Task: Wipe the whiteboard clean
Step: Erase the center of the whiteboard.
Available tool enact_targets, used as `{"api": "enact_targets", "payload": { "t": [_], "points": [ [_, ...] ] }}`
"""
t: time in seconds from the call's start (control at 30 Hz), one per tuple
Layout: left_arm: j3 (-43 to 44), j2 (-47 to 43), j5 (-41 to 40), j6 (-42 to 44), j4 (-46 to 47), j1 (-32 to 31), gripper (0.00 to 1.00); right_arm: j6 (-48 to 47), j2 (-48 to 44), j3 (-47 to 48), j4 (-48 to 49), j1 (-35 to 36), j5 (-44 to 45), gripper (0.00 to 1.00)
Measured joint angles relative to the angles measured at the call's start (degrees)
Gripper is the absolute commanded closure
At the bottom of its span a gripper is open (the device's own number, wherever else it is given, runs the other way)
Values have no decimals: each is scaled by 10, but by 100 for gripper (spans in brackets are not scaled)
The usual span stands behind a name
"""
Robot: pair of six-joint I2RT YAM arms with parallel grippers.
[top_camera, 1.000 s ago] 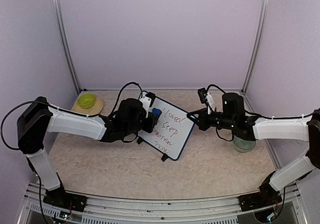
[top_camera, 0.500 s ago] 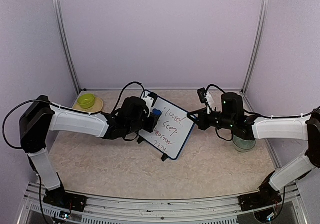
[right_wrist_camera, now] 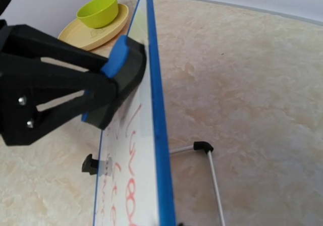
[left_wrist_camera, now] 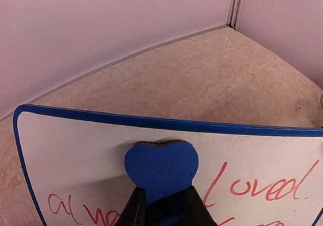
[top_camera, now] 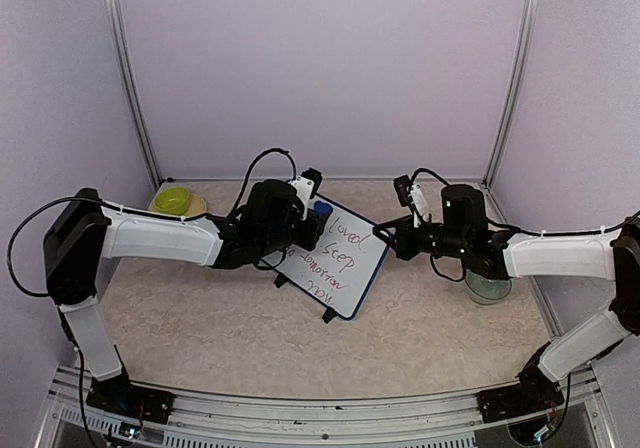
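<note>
We saw the whiteboard (top_camera: 338, 260) propped on its black legs (right_wrist_camera: 203, 147) on the table (top_camera: 430, 338), face tilted up, one gripper at each side of it. Red handwriting (left_wrist_camera: 255, 188) ran across most of the face, so by our read the erasing had barely begun.

The left gripper (left_wrist_camera: 164, 208) was clamped on a blue eraser (left_wrist_camera: 161, 165), fingers (left_wrist_camera: 134, 211) pinching its lower part so the rounded top stuck out free. The eraser sat flat against the board just under the top frame, level with the first line of writing. We judged that a start point for a downward wipe. The left arm reached in from the board's left, long and low, with the wrist turned so the eraser met the face square-on.

The right gripper (top_camera: 384, 236) was at the board's right edge, gripping it. Its wrist view looked straight along that edge with its own fingers out of shot, but it was closed on the frame. Likely reason for being there: to brace the board so the eraser's push wouldn't tip or slide it on those thin legs. The right arm stretched in level from the board's right.

Beyond the board's left side was a green bowl (right_wrist_camera: 98, 11) on a tan plate (right_wrist_camera: 83, 37). To the board's right, under the right arm, was a clear bowl (top_camera: 488, 288).
</note>
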Motion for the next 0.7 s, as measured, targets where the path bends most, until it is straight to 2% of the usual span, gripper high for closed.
{"api": "enact_targets", "payload": {
  "t": [0.37, 0.7],
  "points": [
    [-97, -40, 4, -21, 56, 0, 83, -11, -7, 16, -24, 9, -11, 100],
    [-107, -52, 3, -28, 48, -5, 83, -12, -14, 33, -58, 15, -19, 100]
  ]
}}
